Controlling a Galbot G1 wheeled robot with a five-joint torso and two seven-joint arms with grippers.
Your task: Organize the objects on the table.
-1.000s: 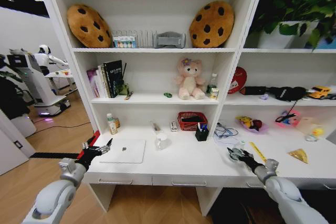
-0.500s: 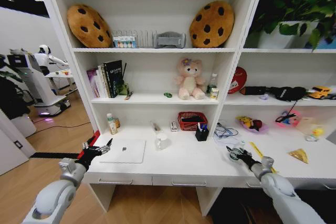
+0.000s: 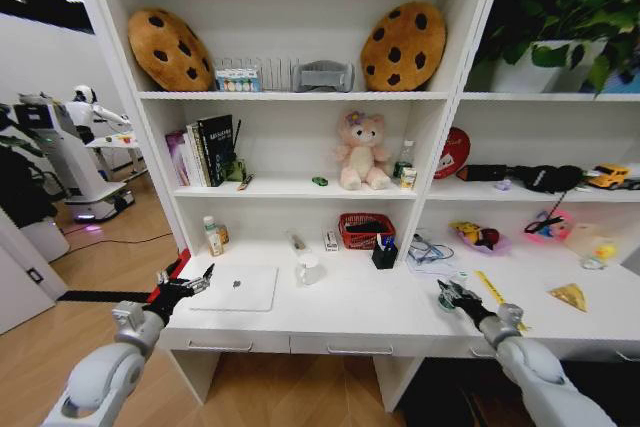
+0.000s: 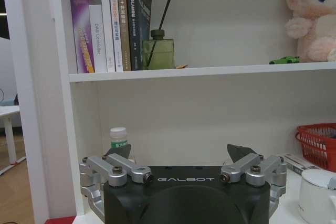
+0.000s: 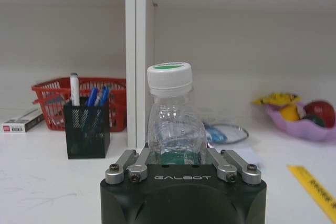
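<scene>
On the white table (image 3: 370,309) lie a silver-white laptop (image 3: 235,288), a white mug (image 3: 308,268), a black cup of pens (image 3: 384,253), a yellow ruler (image 3: 491,288) and a yellow wedge (image 3: 570,296). My right gripper (image 3: 450,294) is at the table's right part, closing on a small clear bottle (image 5: 176,114) with a white cap, which stands upright between the fingers. My left gripper (image 3: 185,285) hovers open at the table's left end, beside the laptop. Two small bottles (image 3: 212,236) stand at the back left. A tiny green toy (image 3: 319,181) lies on the shelf above.
A red basket (image 3: 365,230) sits against the back wall beside the pen cup. A pink bowl (image 3: 478,237) of toys and loose cables lie right of the shelf upright. Books, a pink plush bear (image 3: 360,151) and cookie cushions fill the shelves.
The right arm has shifted slightly around the small bottle, first drawing in towards the left, then easing back right. The left arm has not moved.
</scene>
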